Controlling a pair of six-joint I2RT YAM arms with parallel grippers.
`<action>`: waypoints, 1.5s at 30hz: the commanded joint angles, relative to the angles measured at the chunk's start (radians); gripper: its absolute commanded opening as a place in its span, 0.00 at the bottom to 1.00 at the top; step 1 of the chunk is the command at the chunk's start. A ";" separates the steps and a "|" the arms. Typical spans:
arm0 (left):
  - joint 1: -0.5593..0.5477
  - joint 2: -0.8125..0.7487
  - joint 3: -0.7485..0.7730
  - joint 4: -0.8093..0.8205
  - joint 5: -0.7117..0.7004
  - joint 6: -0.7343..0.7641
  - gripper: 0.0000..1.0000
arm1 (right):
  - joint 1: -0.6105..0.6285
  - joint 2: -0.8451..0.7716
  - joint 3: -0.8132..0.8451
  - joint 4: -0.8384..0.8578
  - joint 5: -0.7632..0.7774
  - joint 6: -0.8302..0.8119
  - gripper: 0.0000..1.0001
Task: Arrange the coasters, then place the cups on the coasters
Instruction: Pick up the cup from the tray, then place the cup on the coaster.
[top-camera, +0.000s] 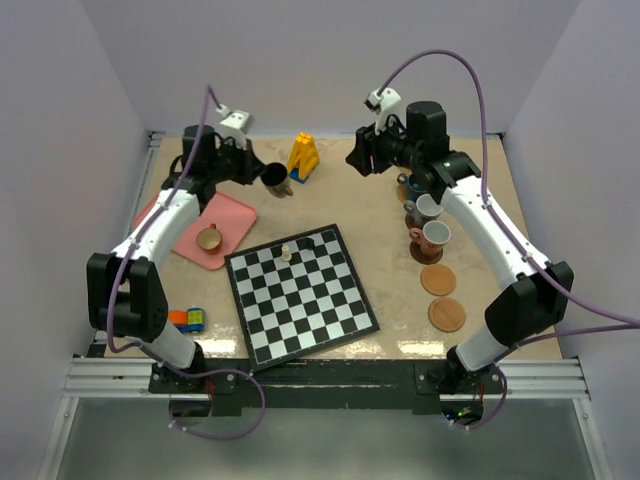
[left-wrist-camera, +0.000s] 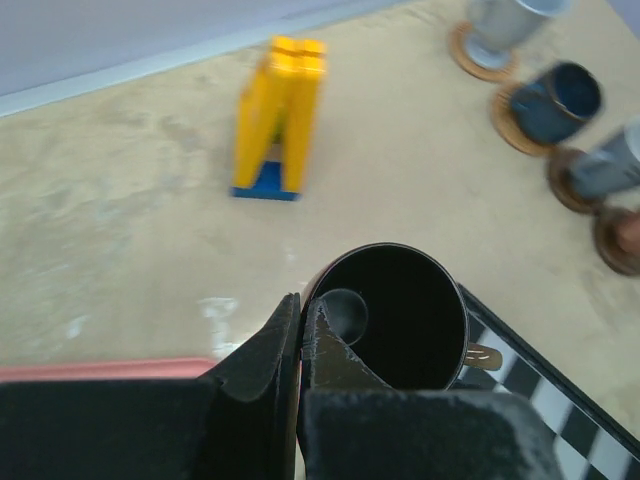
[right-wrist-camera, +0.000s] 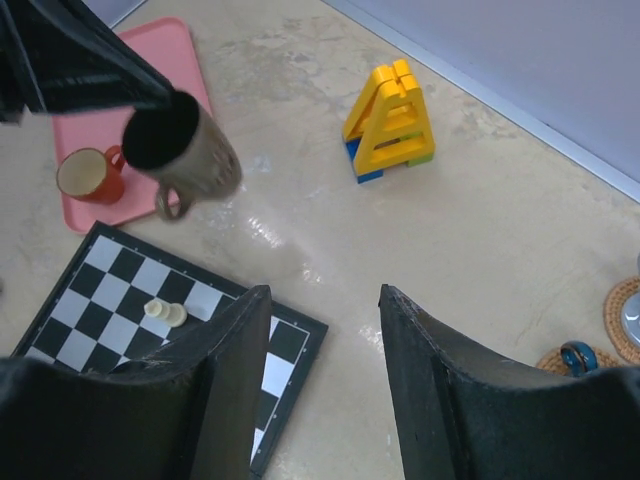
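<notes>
because the left jaws are clamped on the rim of the dark cup (left-wrist-camera: 390, 315), with one finger apparently inside the wall and one outside, the cup hangs tilted and clear of the counter (top-camera: 370, 215). in the overhead frame it sits at upper centre-left, between the pink tray (top-camera: 238, 215) and the yellow block toy (top-camera: 304, 158). a rim pinch suits a small handled mug, since it leaves the base free to be set flat on a disc. the right wrist view shows the same cup at upper left, handle hanging low and nothing under it.

the right jaws stand apart with nothing between them, poised above bare counter at top centre, just right of the yellow toy and facing the cup. my guess is that they are held open there to receive it.

down the right side of the overhead frame runs the row of coasters (top-camera: 438, 279). the upper ones each carry a cup: the dark teal cup (left-wrist-camera: 555, 100), the grey cup (top-camera: 428, 208) and the coppery pink cup (top-camera: 436, 235). a pale cup (left-wrist-camera: 500, 25) heads the row and is mostly hidden under the right arm from above. the two lowest discs lie bare, near the right arm's base.

a tan cup (top-camera: 209, 238) sits on the pink tray at left, so by my count four cups are placed and two are not. the bare discs lie across the chessboard (top-camera: 300, 295) from the left arm, which likely explains carrying the cup toward the middle.
</notes>
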 joint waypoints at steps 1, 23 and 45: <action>-0.180 -0.001 0.028 0.017 0.081 0.041 0.00 | 0.062 0.033 0.064 -0.094 0.030 -0.043 0.51; -0.441 0.019 0.008 0.130 -0.074 -0.099 0.00 | 0.174 0.071 -0.139 -0.055 0.271 -0.105 0.48; -0.466 -0.234 -0.107 0.199 -0.642 -0.164 0.70 | 0.171 0.060 -0.041 -0.163 0.465 0.392 0.00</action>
